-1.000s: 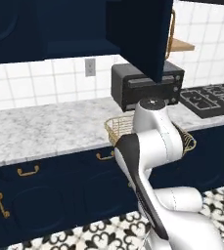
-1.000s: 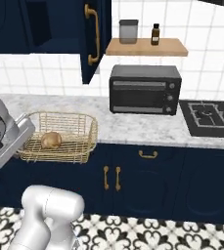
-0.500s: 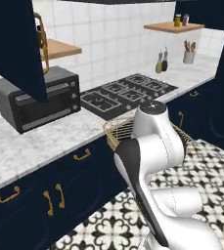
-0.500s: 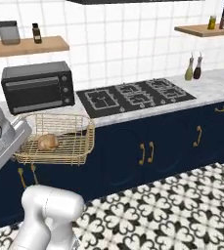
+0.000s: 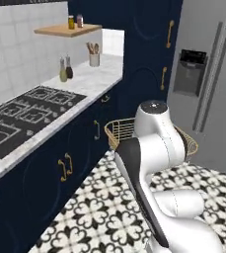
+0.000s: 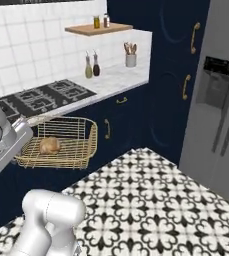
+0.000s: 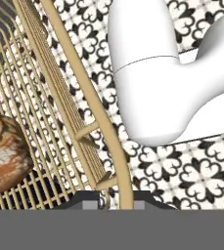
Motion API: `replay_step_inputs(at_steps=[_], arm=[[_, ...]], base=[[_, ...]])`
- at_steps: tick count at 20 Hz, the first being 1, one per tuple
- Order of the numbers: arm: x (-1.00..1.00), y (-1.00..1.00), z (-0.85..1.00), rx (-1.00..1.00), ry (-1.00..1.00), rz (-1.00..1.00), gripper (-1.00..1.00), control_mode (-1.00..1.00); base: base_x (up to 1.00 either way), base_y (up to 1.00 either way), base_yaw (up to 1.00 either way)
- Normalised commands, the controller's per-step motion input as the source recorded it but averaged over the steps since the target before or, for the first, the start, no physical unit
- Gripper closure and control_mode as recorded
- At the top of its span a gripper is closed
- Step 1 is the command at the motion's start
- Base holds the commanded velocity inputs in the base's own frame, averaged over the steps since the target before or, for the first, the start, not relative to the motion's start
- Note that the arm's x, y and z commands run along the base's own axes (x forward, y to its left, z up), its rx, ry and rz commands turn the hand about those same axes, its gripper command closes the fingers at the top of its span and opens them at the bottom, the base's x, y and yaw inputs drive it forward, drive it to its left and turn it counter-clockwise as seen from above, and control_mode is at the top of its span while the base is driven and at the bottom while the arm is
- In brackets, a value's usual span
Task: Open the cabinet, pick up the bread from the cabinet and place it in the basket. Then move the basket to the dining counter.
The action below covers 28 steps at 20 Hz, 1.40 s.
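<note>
Kitchen run: stove worktop (image 6: 61,97) and fridge (image 5: 208,74) line the patterned floor; the dining counter isn't visible from here.
Basket (image 6: 61,145): carried level in mid-air above the floor, beside the navy drawers, so nothing tips out.
Bread (image 6: 50,145): lying on the basket's wire bottom.
Gripper (image 7: 108,199): jaws pinched narrow on the basket rim, bearing its weight.

The basket (image 5: 118,132) hangs in the air above the patterned floor (image 5: 99,207), mostly hidden behind the white arm (image 5: 156,143). The hob (image 5: 20,111) sits on the marble worktop (image 5: 92,81) at left; a grey fridge (image 5: 208,74) stands ahead.
</note>
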Motion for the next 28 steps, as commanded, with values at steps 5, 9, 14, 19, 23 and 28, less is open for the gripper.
replay_step_inputs(at_steps=[5, 9, 14, 19, 23, 28], arm=[[0.00, 0.00, 0.00, 0.00, 0.00, 0.00, 1.00, 1.00], [0.00, 0.00, 0.00, 0.00, 0.00, 0.00, 1.00, 1.00], [0.00, 0.00, 0.00, 0.00, 0.00, 0.00, 1.00, 1.00], [0.00, 0.00, 0.00, 0.00, 0.00, 0.00, 1.00, 1.00], [0.00, 0.00, 0.00, 0.00, 0.00, 0.00, 1.00, 1.00], [0.00, 0.00, 0.00, 0.00, 0.00, 0.00, 1.00, 1.00]], base=[[0.05, -1.00, -0.70], [0.00, -0.89, -0.79], [0.01, -0.80, -0.82], [0.01, -0.82, -0.81], [0.02, -0.84, -0.81], [0.16, -0.73, -0.78]])
